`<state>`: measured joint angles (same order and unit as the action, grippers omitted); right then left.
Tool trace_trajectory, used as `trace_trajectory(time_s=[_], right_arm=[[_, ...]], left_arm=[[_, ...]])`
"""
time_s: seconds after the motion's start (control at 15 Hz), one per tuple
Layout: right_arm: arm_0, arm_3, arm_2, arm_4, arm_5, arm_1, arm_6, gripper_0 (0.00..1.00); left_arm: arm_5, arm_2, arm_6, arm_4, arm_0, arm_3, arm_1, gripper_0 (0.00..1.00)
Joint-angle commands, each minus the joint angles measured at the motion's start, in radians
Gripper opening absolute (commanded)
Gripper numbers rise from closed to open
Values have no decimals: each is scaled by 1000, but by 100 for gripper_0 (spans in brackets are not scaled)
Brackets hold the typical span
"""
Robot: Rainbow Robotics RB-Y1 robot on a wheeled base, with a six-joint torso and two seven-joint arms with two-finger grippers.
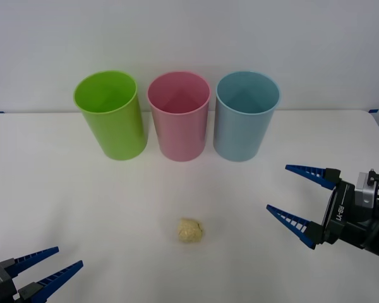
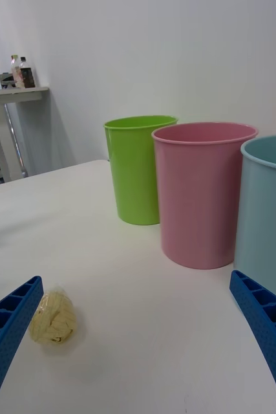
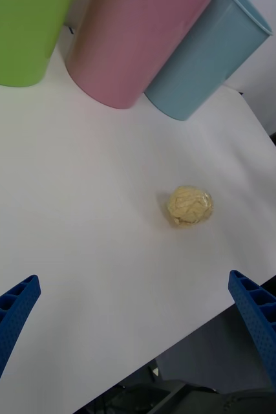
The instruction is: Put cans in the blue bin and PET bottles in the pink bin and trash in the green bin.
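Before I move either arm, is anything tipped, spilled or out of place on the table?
Nothing stands out. The green bin, pink bin and blue bin stand upright in a row, and the trash lies loose on the table in front of them. The left gripper and right gripper are both open, clear of it.

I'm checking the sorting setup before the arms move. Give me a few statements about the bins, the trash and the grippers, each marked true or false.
1. The pink bin stands between the green bin and the blue bin. True.
2. The trash lies inside the green bin. False: it lies on the table before the bins.
3. The right gripper is open. True.
4. The left gripper grips the trash. False: it is open and apart from it.
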<state>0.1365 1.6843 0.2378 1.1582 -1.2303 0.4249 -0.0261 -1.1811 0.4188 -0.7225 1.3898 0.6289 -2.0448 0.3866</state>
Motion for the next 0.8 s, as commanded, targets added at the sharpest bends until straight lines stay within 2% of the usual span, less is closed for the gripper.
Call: trace_trajectory(time_s=[0.07,0.8], right_arm=[[0,0,0,0,0,0,0,100],[25,9,14,3,-8,-9,-2,100]], left_arm=[[0,0,0,0,0,0,0,100],[0,0,0,0,0,0,0,100]])
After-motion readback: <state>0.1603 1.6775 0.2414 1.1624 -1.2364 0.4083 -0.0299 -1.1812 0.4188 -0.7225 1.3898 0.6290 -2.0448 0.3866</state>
